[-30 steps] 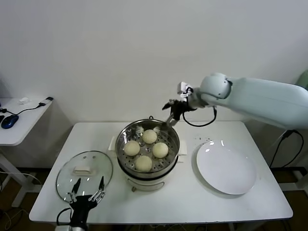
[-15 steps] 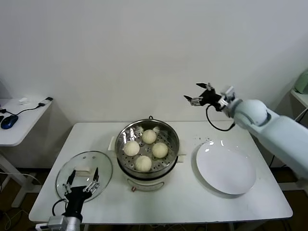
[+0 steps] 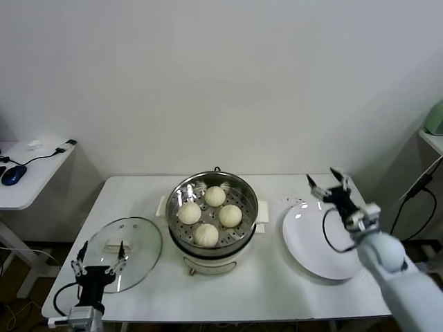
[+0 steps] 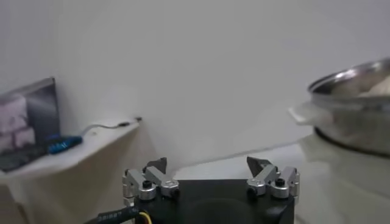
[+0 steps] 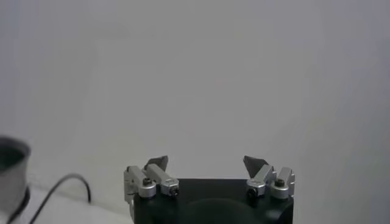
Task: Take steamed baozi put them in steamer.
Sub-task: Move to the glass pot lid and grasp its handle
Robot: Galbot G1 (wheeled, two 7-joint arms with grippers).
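Four cream-white steamed baozi (image 3: 214, 196) (image 3: 190, 212) (image 3: 230, 216) (image 3: 206, 235) lie on the perforated tray inside the round steel steamer (image 3: 178, 196) at the table's middle. The steamer's rim also shows in the left wrist view (image 4: 350, 76). My right gripper (image 3: 327, 182) is open and empty, raised over the far edge of the white plate, right of the steamer. My left gripper (image 3: 98, 252) is open and empty, low at the table's front left, over the near edge of the glass lid. Both wrist views show open empty jaws (image 4: 207, 164) (image 5: 206, 163).
A flat white plate (image 3: 325, 243) lies right of the steamer. A round glass lid with a white handle (image 3: 122, 253) lies left of it. A side table with a blue mouse (image 3: 12, 174) and cables stands at far left. A wall is behind.
My right arm has swung away from the steamer, rightward and down toward the plate. My left gripper has drawn back toward the table's front left edge.
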